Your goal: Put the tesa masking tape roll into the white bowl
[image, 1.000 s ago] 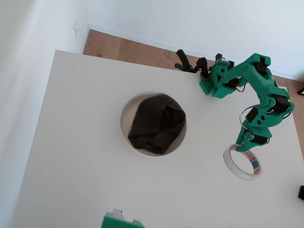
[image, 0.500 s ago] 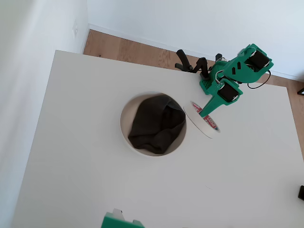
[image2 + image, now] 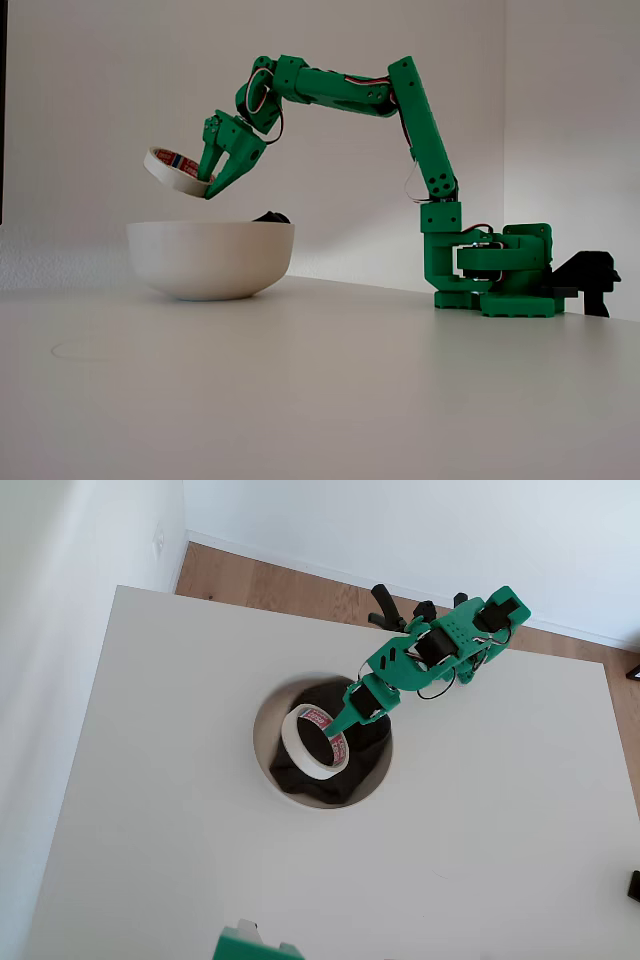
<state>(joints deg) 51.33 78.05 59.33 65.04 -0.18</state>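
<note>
The tesa masking tape roll (image 3: 312, 740) (image 3: 175, 169), a cream ring with a red-and-blue core, hangs tilted in the air above the white bowl (image 3: 264, 765) (image 3: 210, 258). My green gripper (image 3: 335, 730) (image 3: 208, 186) is shut on the roll's rim. In the overhead view the roll lies over the bowl's middle, above the dark cloth (image 3: 300, 775) inside it. The fixed view shows a clear gap between the roll and the bowl's rim. The arm reaches in from its base (image 3: 455, 650) (image 3: 500, 275) at the table's far side.
The white table (image 3: 180, 860) stretches open around the bowl. A black clamp (image 3: 385, 608) (image 3: 590, 275) sits beside the arm's base. A green part (image 3: 250, 945) pokes in at the bottom edge of the overhead view. Wooden floor lies beyond the table's far edge.
The gripper carried the tape roll left, from beside the bowl's right rim to above the bowl's middle.
</note>
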